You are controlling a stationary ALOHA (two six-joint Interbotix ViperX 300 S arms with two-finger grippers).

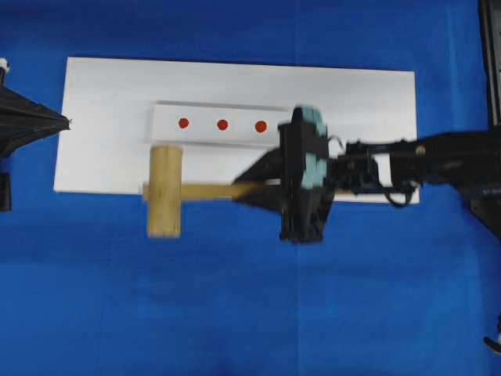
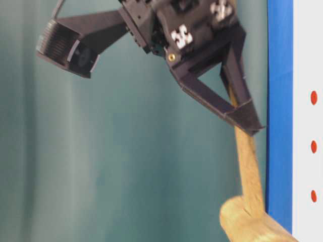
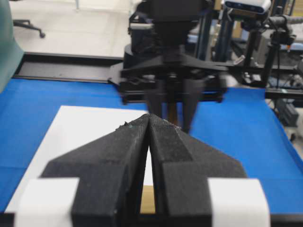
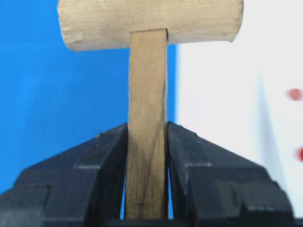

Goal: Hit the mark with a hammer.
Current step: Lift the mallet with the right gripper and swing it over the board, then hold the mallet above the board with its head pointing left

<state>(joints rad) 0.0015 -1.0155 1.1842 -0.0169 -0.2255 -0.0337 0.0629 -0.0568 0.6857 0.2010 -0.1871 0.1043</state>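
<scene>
The mark (image 1: 222,124) is the middle of three red dots on a white block (image 1: 211,135); it also shows in the table-level view (image 2: 314,146). The wooden hammer has its head (image 1: 165,190) across the board's front edge, in front of the left dot and apart from the mark. My right gripper (image 1: 262,188) is shut on the hammer's flat handle (image 4: 147,94), with the head (image 4: 147,23) just ahead. In the table-level view the handle (image 2: 250,161) slants, the head (image 2: 252,224) low by the board. My left gripper (image 3: 149,116) is shut and holds nothing, at the board's left end (image 1: 63,123).
The block lies on a flat white board (image 1: 368,94) over blue cloth (image 1: 235,313). The right arm (image 1: 438,157) reaches in from the right edge. Two red dots (image 4: 295,94) show at the right edge of the right wrist view.
</scene>
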